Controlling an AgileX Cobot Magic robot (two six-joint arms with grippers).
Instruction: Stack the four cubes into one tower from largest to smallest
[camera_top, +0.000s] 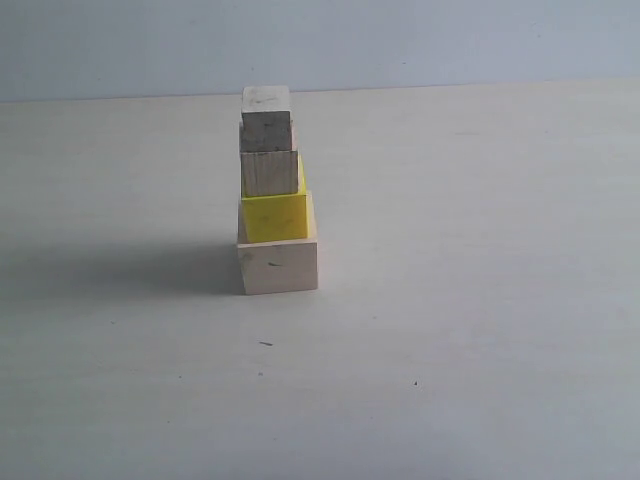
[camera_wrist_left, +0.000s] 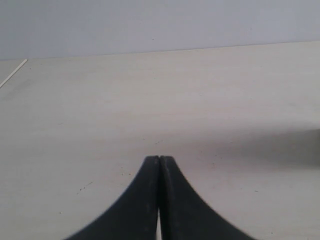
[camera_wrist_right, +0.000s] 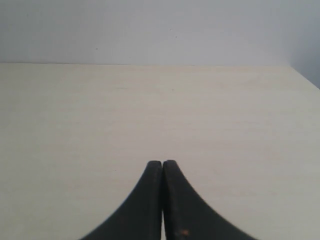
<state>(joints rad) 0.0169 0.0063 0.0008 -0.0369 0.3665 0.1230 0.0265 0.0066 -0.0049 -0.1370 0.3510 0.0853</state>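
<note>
Desk: a pale, matte desk (camera_top: 480, 350) runs back to a plain grey-white wall (camera_top: 450, 40), with only a few dark specks on it besides the cubes.
Tower: the tower (camera_top: 272, 190) stands a little left of middle in the exterior view, with all four cubes up.
Order: the large pale cube (camera_top: 279, 267) sits on the desk, then the yellow cube (camera_top: 275, 217), the medium cube (camera_top: 269, 173) and the small cube (camera_top: 266, 120) on top (widest lowest, so each has a full face to rest on).
Alignment: the upper cubes sit toward the left edge, not centred. The stack looks steady, though not neat.
Left hand: the left hand (camera_wrist_left: 159, 160) has its fingers pressed together and grips nothing, over bare desk.
Right hand: the right hand (camera_wrist_right: 162, 164) is likewise closed and empty.
Clearance: neither hand appears in the exterior view, probably so nothing nudges the stack.
Progress: judged complete.
</note>
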